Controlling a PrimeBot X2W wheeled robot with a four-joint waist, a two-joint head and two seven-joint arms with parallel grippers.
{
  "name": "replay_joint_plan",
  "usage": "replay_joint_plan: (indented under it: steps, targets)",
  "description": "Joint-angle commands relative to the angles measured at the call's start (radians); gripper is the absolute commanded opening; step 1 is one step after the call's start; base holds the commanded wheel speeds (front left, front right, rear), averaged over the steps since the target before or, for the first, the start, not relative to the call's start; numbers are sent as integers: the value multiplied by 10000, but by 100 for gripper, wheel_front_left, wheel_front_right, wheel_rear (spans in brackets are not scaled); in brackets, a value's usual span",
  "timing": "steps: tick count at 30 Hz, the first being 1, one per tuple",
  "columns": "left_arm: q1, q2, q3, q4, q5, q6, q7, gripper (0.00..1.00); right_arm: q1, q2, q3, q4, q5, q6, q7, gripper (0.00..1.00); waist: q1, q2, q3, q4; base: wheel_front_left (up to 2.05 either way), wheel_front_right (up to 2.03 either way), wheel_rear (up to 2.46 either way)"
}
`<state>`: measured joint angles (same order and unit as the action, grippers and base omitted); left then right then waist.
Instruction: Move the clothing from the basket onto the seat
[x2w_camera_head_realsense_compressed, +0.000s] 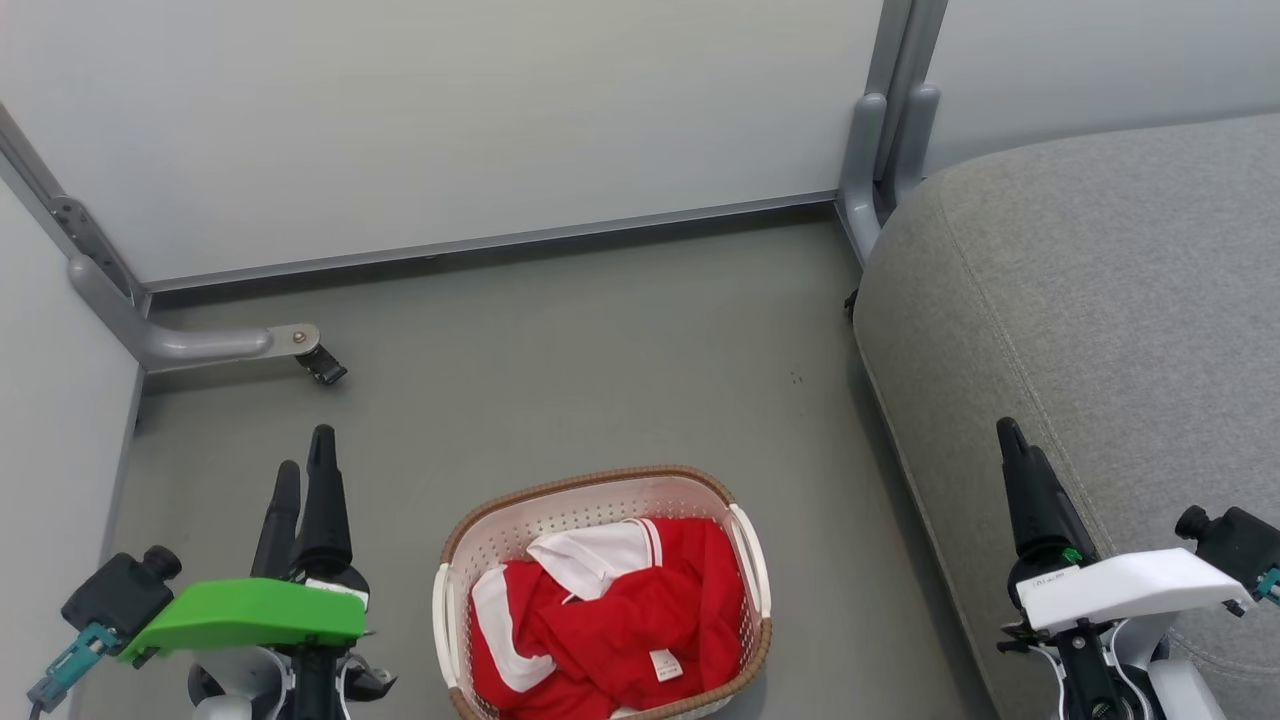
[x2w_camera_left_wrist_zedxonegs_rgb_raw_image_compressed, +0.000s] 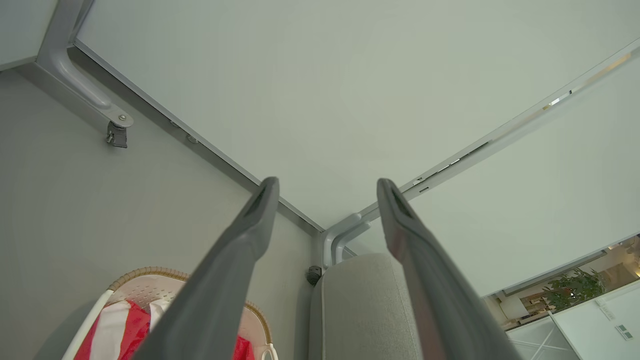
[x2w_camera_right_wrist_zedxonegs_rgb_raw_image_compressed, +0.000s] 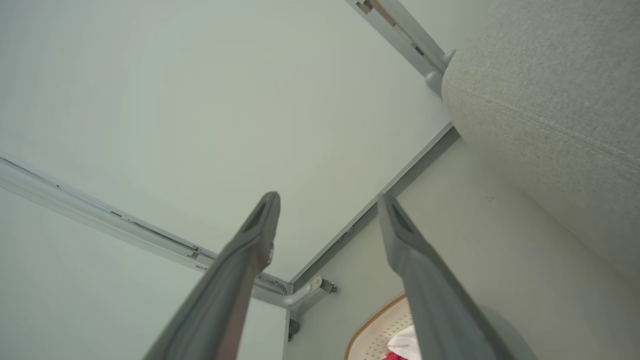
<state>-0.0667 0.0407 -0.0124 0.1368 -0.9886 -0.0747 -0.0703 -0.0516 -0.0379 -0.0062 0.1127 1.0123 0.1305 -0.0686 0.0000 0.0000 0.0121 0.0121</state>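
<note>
Pale grey panels (x2w_camera_head_realsense_compressed: 450, 120) on metal legs close off the back and left of the scene, standing on a grey floor (x2w_camera_head_realsense_compressed: 600, 340). The seat (x2w_camera_head_realsense_compressed: 1100, 300) takes up the right side, its rounded corner near one panel leg and its stitched seam running down toward the bottom of the head view. No clothing lies on it.

The basket (x2w_camera_head_realsense_compressed: 560, 515) stands on the floor at the bottom middle, just left of the seat and apart from it, between the two arms. The clothing (x2w_camera_head_realsense_compressed: 640, 610) is in the basket, bunched up and covering most of its bottom, with a white collar (x2w_camera_head_realsense_compressed: 590, 555) lying on top toward the far side.

The left pincer (x2w_camera_head_realsense_compressed: 305, 450) hangs over the floor left of the basket, fingers pointing away from the robot, under a green cover (x2w_camera_head_realsense_compressed: 250, 612). In its wrist view the fingers (x2w_camera_left_wrist_zedxonegs_rgb_raw_image_compressed: 240, 240) stand wide apart with nothing between them, and the basket and seat show beyond.

The right pincer (x2w_camera_head_realsense_compressed: 1018, 440) hangs at the seat's near edge, right of the basket, with a white cover (x2w_camera_head_realsense_compressed: 1130, 585) on its wrist. Its wrist view shows it spread wide too, holding nothing.

A dark caster (x2w_camera_head_realsense_compressed: 322, 367) sits at the end of the left panel's foot. A small white label (x2w_camera_head_realsense_compressed: 665, 663) shows on the red fabric near the basket's near side.
</note>
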Motion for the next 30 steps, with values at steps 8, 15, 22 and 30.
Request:
replay_joint_plan:
  steps: [8,15,22,30]
  targets:
    - [-204,75,-406,-206,1684,344,-314,100,30,-82,231,-300,-1461,2,-333,100,0,0,22,33,0,0,0]
    - [-203,82,-698,-95,2943,486,-517,100,99,-91,366,-328,-2411,2,-540,100,0,0,5,64,0,0,0]
    - [-185,89,-930,65,4042,606,-717,100,161,-99,506,-252,-3339,2,-735,100,0,0,-4,76,0,0,0]
    - [-261,96,-1172,199,5069,728,-920,100,169,-108,535,-71,-4419,2,-941,100,0,0,4,113,0,0,0]
